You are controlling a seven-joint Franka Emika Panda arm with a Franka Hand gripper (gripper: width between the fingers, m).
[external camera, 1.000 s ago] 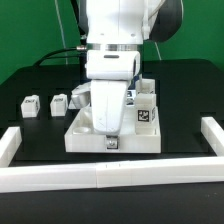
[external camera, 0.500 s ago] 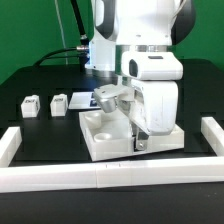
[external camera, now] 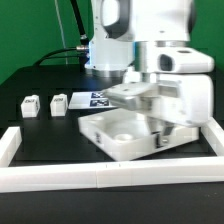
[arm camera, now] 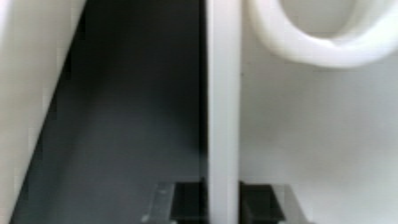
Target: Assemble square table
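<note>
Rim pinch on the tabletop: slide it flat, don't lift.
Inside the long white border bars (external camera: pixel 100 178), the white plastic square tray-like tabletop (external camera: pixel 103 140) sits mid exterior view, skewed, one corner near the 6 o'clock bar. Your two-finger gripper (external camera: pixel 158 138), at the tabletop's 3 o'clock, is closed almost fully w/ the thin raised rim (arm camera: pixel 221 100) pinched btwn its pads. Thin wall = weak hold, I'd judge: go slow, keep it low, square it to the bar before release. Flat white marker board (external camera: pixel 95 100) at 11 o'clock; two small white tagged legs (external camera: pixel 58 102) at 9 o'clock, well apart from the tabletop.
</note>
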